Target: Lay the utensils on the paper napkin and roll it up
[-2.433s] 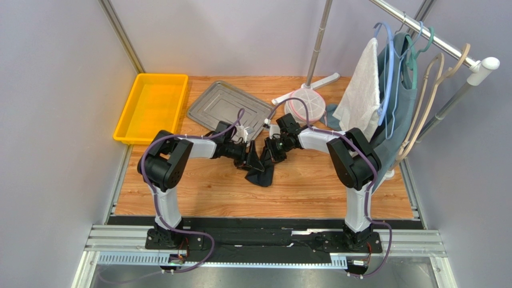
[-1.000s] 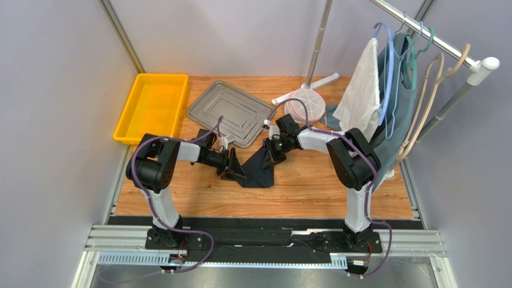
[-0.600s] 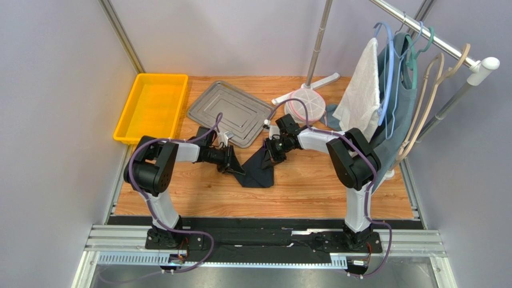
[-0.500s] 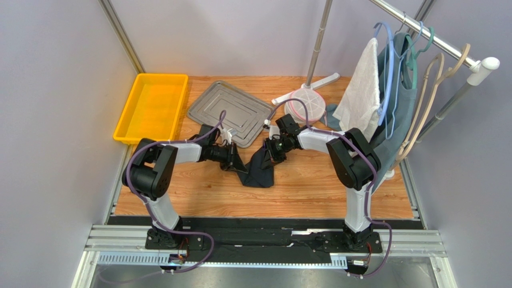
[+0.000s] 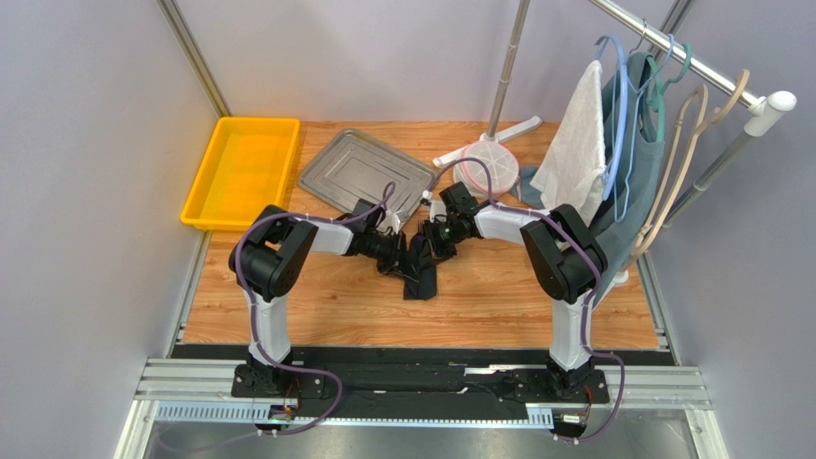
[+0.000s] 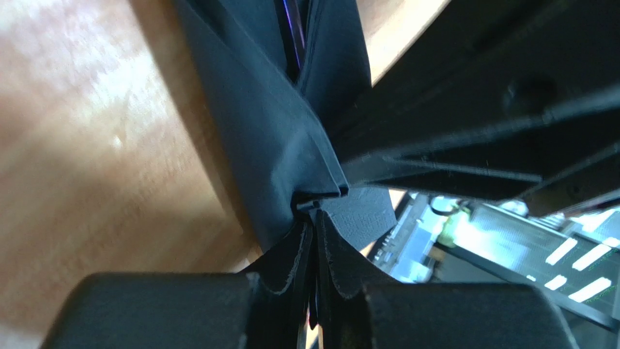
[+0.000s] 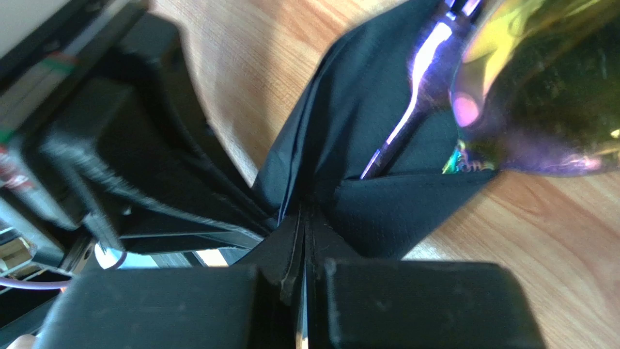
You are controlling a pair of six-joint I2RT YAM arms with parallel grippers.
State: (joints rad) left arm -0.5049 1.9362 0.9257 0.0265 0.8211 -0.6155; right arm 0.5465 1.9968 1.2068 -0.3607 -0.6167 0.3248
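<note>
The black paper napkin (image 5: 419, 271) lies folded into a narrow strip on the wood between the two arms. My left gripper (image 5: 399, 255) is shut on a fold of the napkin (image 6: 269, 131), pinched at the fingertips (image 6: 314, 218). From the other side my right gripper (image 5: 434, 240) is shut on the napkin's opposite edge (image 7: 364, 123). Inside the fold, the right wrist view shows the purple fork (image 7: 416, 64) and the spoon's shiny gold bowl (image 7: 553, 87). A purple sliver of the fork (image 6: 291, 29) shows in the left wrist view. From above, the utensils are hidden by the napkin, except for the fork's tines at its back end.
A grey metal tray (image 5: 330, 172) lies just behind the grippers, and a yellow bin (image 5: 213, 182) stands at the far left. A round rack base (image 5: 487, 164) and a white towel (image 5: 578, 143) on hangers sit at the right.
My left gripper shut on the napkin's left edge and carried it right, up against the right gripper. The spread napkin is now a narrow folded strip. The right arm held still.
</note>
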